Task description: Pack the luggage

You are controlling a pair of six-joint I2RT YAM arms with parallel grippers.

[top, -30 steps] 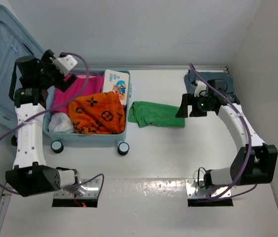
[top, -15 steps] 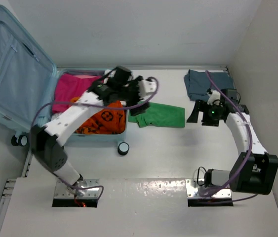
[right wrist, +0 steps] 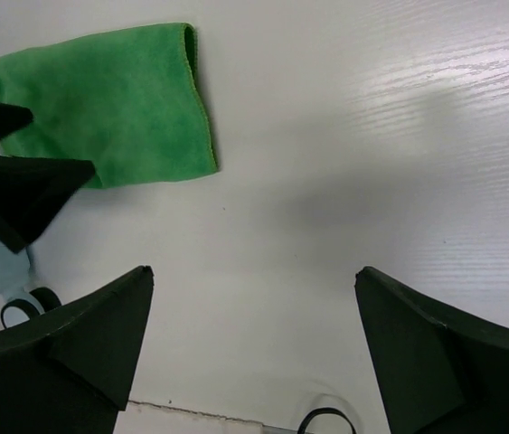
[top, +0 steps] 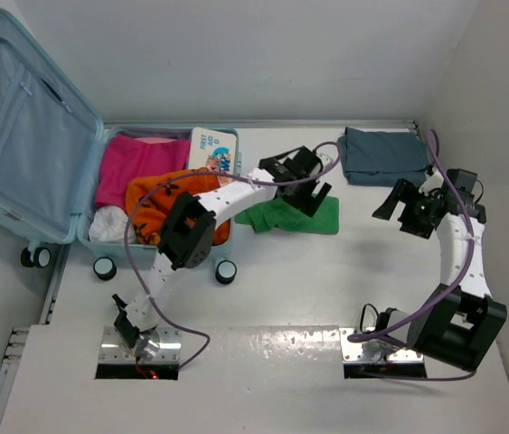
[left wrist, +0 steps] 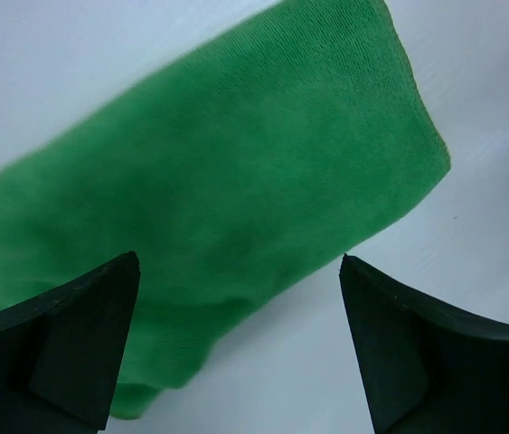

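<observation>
Large pale-blue ribbed hard-shell luggage [top: 19, 127] lies open at far left of the white counter [top: 326, 280], lid w/ grey-blue lining tipped back to the left. Base tub holds a pink folded cloth [top: 132, 167] at the back, an orange patterned cloth [top: 150, 203] in front, a white bundle [top: 108, 226] in the front-left corner, and a small blue-white-red box [top: 211, 149] at back right. Green folded towel [top: 277, 217] lies on the counter just right of the tub, not inside. Grey-blue folded garment [top: 381, 154] sits back right. Left claw [left wrist: 238, 262] hangs over the towel, jaws wide, nothing held. Right claw [right wrist: 254, 271] is wide too, over bare counter.
</observation>
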